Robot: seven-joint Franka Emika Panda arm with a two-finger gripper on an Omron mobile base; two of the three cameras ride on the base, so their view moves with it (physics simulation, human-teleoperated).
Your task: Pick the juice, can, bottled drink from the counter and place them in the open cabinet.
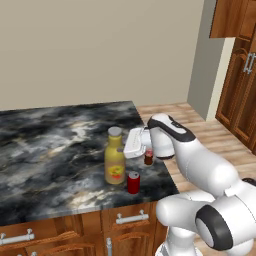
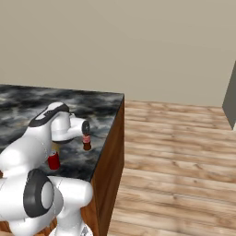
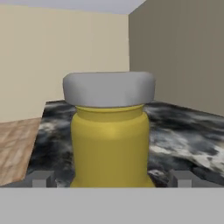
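- Gripper [image 3: 111, 178] is wide open and holds nothing. In the hand view one finger tip [image 3: 40, 178] sits low on each side of the juice bottle [image 3: 109, 144], and neither tip looks to be touching it.
- The juice bottle [image 1: 115, 159] stands upright on the counter [image 1: 45, 145], near the counter's front right corner. Its long axis is vertical.
- The hand comes in sideways, level with the bottle's neck, from the bottle's right in the left base view. The bottle lies straight ahead along the gripper's line and centred between the tips.
- The grey cap [image 3: 109, 89] sits above the finger line, so I judge a close would land on the yellow shoulder rather than the cap.
- The red can [image 1: 133, 182] stands just beside the bottle, toward the counter's front edge. The small brown bottle [image 1: 148, 158] stands to the juice bottle's right, under the hand.
- The cabinet [image 1: 239, 95] is well off to the right of the counter, across the wood floor.
- Judgement: push a little further forward, then close. Watch the wrist over the brown bottle.
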